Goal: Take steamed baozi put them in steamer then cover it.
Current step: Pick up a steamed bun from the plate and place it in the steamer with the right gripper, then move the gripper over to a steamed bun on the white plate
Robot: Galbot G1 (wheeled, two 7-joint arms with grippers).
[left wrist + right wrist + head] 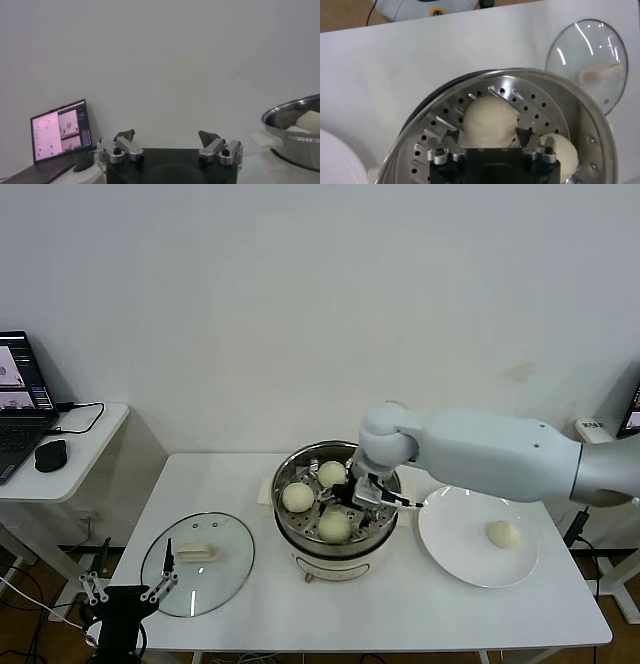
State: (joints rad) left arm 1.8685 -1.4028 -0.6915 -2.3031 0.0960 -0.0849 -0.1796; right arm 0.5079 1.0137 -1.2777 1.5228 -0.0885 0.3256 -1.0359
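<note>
Right gripper (pixel 489 145) is being held inside the steamer (pixel 290 524), fingers spread around a bun (pixel 489 120); a straight lift is advised, avoiding neighbouring buns; left gripper (pixel 130 586), spread wide, is parked near the lid (pixel 220 579).

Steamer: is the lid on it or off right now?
Off. The steamer stands uncovered with three baozi showing on its tray; the glass cover lies flat on the table to its left, near the idle left tool.

right end effector (pixel 362 492): arm reaching left, fingers spread | left end effector (pixel 128 586): low at left, fingers apart
</note>
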